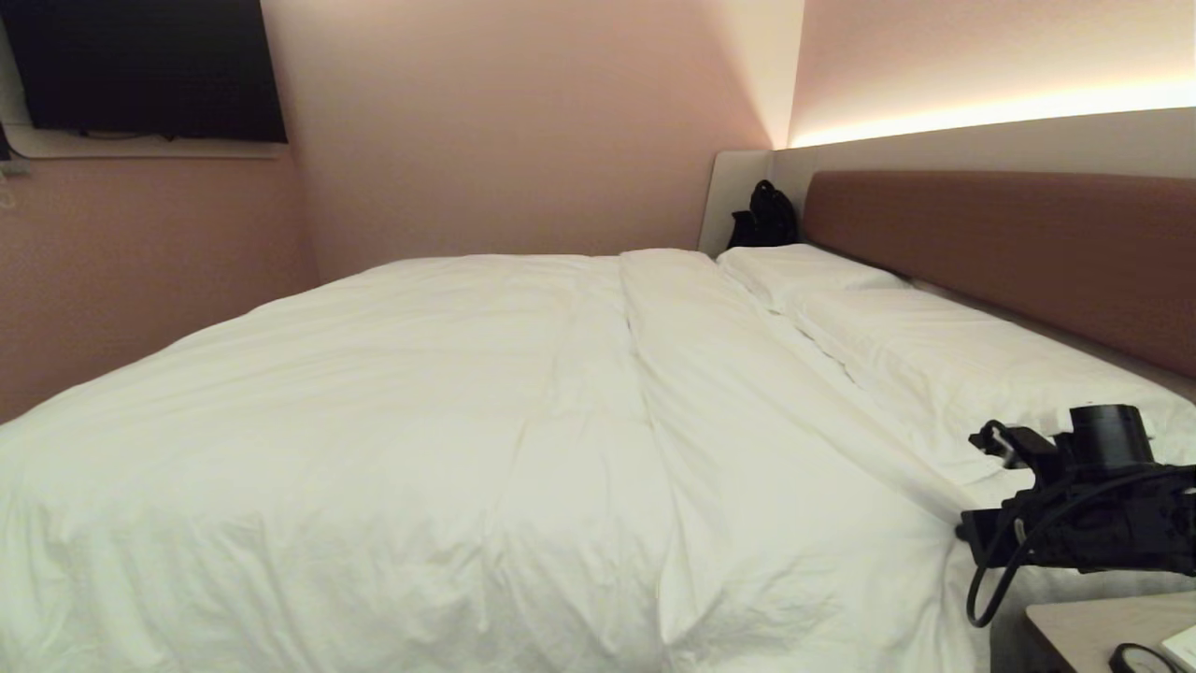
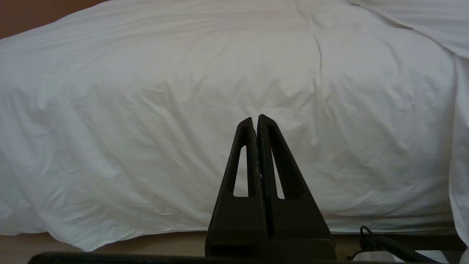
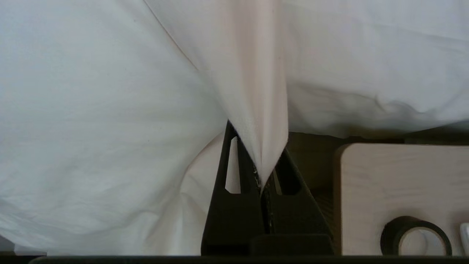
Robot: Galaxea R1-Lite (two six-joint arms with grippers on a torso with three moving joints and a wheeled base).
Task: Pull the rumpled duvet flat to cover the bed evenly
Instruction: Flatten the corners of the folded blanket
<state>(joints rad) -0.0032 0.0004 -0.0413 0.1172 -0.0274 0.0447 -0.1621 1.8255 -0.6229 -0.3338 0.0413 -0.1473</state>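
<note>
My right gripper [image 3: 262, 172] is clamped on a pinch of the duvet [image 1: 448, 421]; the cloth rises from between my fingertips as a taut white fold. It sits at the bed's [image 1: 1009, 243] near right corner, by the pillows [image 1: 897, 327] & just above a pale wood nightstand [image 3: 399, 190] w/ a black tape roll [image 3: 416, 236] on it. In the head view only my right arm's black wrist & cables show, low at the right edge.

My left gripper [image 2: 255, 119] has its fingers pressed together on nothing, pointing at the duvet's side where it hangs over the bed edge down near the floor.

Duvet covers most of the mattress, w/ a long crease running front to back near mid-bed. Reddish-brown headboard along the right, a black bag [image 1: 764, 217] in the far corner, a dark TV [image 1: 145, 65] on the left wall.
</note>
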